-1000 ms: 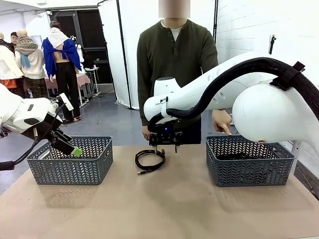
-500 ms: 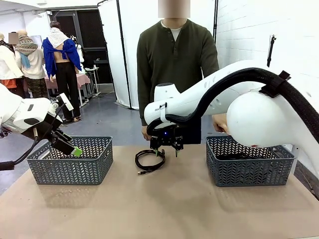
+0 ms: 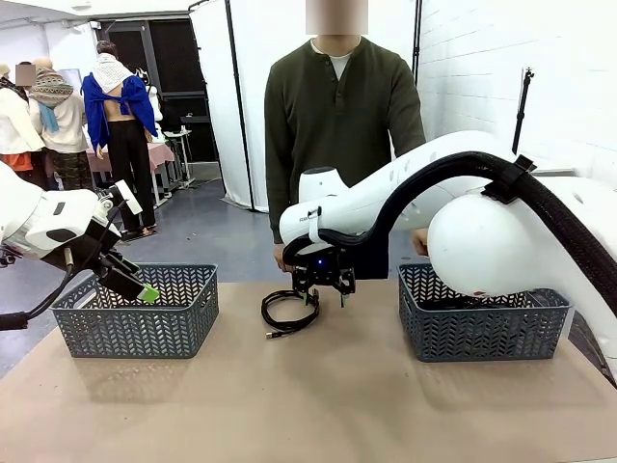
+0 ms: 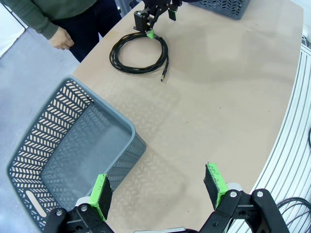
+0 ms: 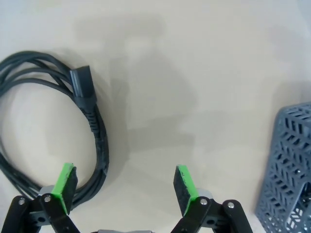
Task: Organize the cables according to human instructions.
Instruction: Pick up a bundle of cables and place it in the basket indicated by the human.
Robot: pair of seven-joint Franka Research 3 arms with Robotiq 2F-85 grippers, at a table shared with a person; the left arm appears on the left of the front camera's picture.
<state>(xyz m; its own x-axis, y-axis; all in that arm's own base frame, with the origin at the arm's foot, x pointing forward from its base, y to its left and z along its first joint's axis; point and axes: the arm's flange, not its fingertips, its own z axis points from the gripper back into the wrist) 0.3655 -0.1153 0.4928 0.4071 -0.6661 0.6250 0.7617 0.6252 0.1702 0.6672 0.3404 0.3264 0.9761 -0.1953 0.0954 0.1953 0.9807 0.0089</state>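
Coiled black cable [image 3: 289,312] lies on the table [image 3: 318,405] between the two grey baskets, near the far edge. Right gripper [image 3: 328,294] hangs over its edge, jaws wide apart, empty. Left gripper [image 4: 158,187] open, empty, above the left basket [image 3: 135,309]. Person [image 3: 342,125] stands behind.

Coiled cable [image 3: 289,311] between two baskets [image 3: 135,311] [image 3: 482,323] (person [image 3: 339,125] behind).
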